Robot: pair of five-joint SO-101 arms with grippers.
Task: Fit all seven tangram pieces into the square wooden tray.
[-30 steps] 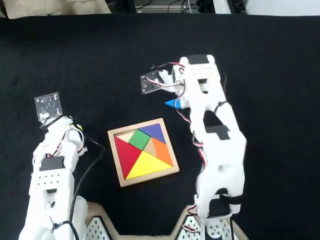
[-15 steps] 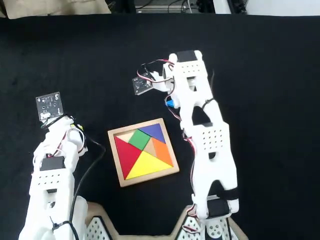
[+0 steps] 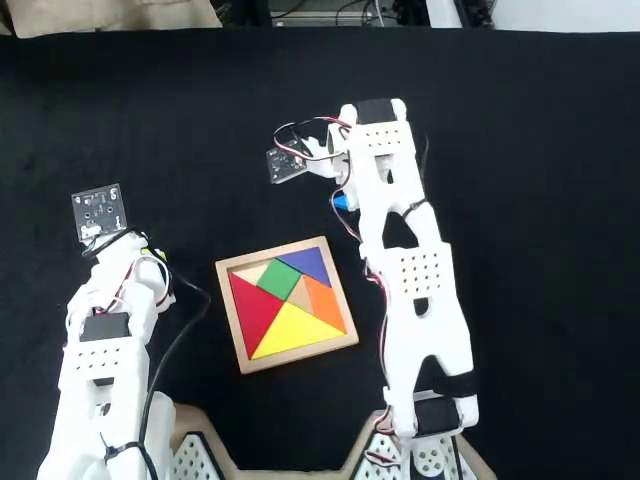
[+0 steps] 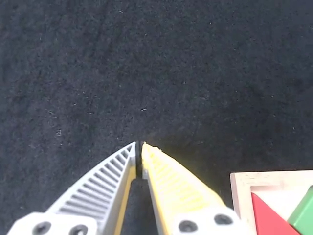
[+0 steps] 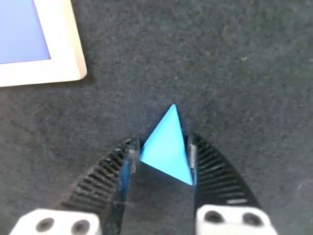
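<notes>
Near the arms' bases, the square wooden tray point(image 3: 300, 353) lay flat on the black, felt-like worktop point(image 3: 520, 150). It held flat tangram pieces point(image 3: 290, 328) in red, yellow, orange, green and blue. Left of it, the left end effector point(image 4: 138, 145) was closed on nothing. Just beyond the tray's far corner, the right end effector point(image 5: 161, 143) was closing on a smooth light-blue triangle point(image 5: 166, 144) by its edges.

Right gripper point(image 5: 161, 144), blue triangle point(image 5: 167, 147): leftward.
</notes>
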